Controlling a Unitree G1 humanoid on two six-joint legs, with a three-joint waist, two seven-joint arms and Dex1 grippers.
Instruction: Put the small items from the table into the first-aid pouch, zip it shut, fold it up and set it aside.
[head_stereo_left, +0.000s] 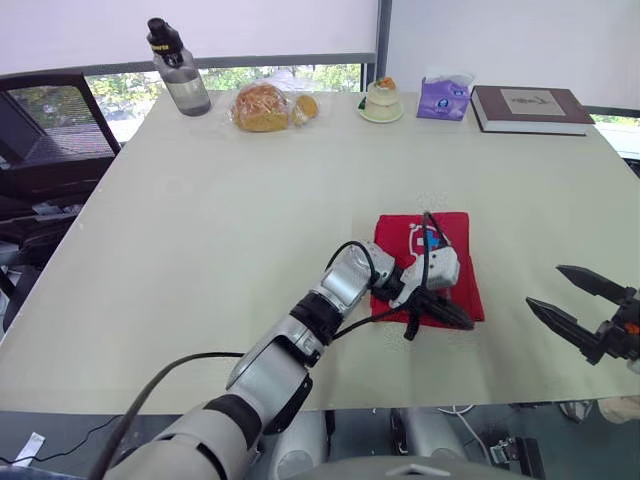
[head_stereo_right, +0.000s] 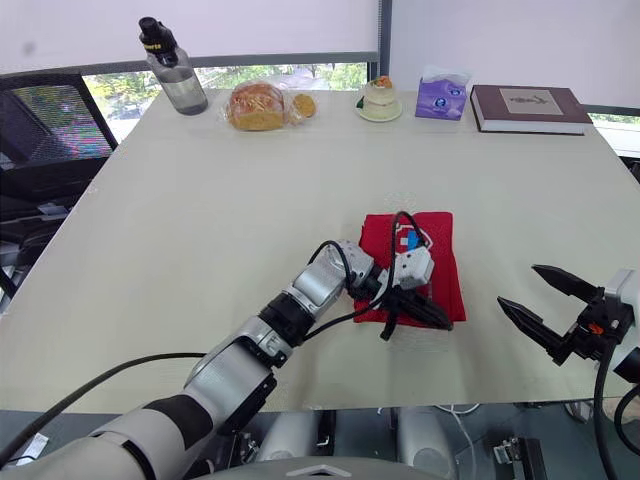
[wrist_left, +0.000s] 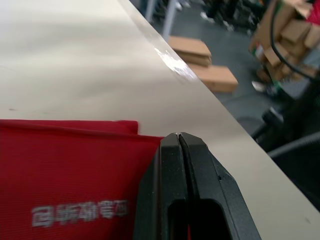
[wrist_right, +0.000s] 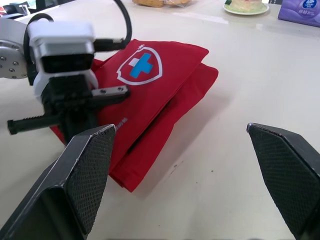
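The red first-aid pouch (head_stereo_left: 467, 286) with a white-and-blue cross badge lies folded on the beige table (head_stereo_left: 230, 240), near its front edge right of centre. My left gripper (head_stereo_left: 460, 321) rests over the pouch's near right corner, fingers (wrist_left: 170, 165) pressed together; I see a bit of its fabric between them. From the right wrist view the left gripper (wrist_right: 70, 107) sits on the pouch (wrist_right: 170, 75). My right gripper (head_stereo_right: 518, 285) hovers open to the right of the pouch, apart from it, with nothing between its fingers (wrist_right: 85, 170).
Along the far edge stand a water bottle (head_stereo_left: 180, 70), bagged bread (head_stereo_left: 262, 107), a small cake on a plate (head_stereo_left: 382, 100), a purple tissue pack (head_stereo_left: 444, 98) and a brown book (head_stereo_left: 528, 108). An office chair (head_stereo_left: 40, 140) stands at the left.
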